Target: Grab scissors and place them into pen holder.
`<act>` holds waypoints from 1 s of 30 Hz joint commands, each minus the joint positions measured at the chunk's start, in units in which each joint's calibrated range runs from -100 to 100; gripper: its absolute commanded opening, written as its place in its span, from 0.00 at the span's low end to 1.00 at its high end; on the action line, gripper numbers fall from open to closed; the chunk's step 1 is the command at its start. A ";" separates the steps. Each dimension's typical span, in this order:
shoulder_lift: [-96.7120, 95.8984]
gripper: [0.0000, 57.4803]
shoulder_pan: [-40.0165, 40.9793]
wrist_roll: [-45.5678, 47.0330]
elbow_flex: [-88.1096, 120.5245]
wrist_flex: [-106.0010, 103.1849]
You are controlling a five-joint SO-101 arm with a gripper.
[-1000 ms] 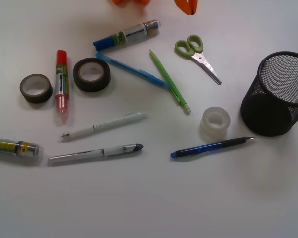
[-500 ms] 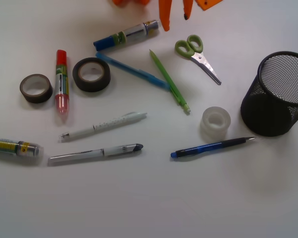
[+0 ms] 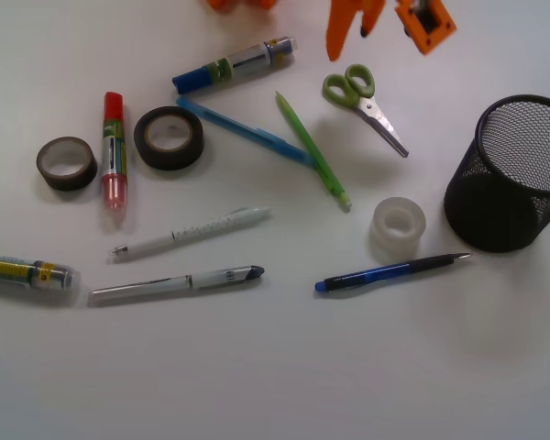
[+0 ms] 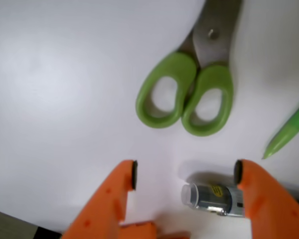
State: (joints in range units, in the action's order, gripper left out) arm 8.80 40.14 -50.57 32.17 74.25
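The scissors [image 3: 360, 98] lie flat on the white table, olive-green loop handles toward the back, silver blades pointing front-right. In the wrist view the scissors [image 4: 189, 94] lie just beyond my fingertips. My orange gripper [image 3: 353, 32] hangs above the table just behind the handles; in the wrist view the gripper [image 4: 185, 173] is open and empty, jaws wide apart. The black mesh pen holder [image 3: 511, 174] stands upright at the right edge, apart from the scissors.
A green pen [image 3: 313, 151] and a blue pen [image 3: 246, 131] lie left of the scissors. A glue stick [image 3: 234, 64] lies behind them; its silver end [image 4: 209, 197] shows between my jaws. Clear tape [image 3: 399, 225], black tape rolls [image 3: 169, 137], other pens and markers lie around.
My gripper has come further into the front view and moved right, from near the glue stick's end to just behind the scissor handles. Nothing on the table has moved.
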 commanded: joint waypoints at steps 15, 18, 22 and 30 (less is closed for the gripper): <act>-1.19 0.22 -2.35 -0.63 9.59 -18.52; -1.19 0.19 -2.72 -0.63 9.68 -18.61; -1.70 0.19 -3.54 -0.59 10.04 -18.87; -2.04 0.19 -5.56 0.68 10.14 -18.96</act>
State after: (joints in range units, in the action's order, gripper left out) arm 6.53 35.70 -50.09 42.50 55.77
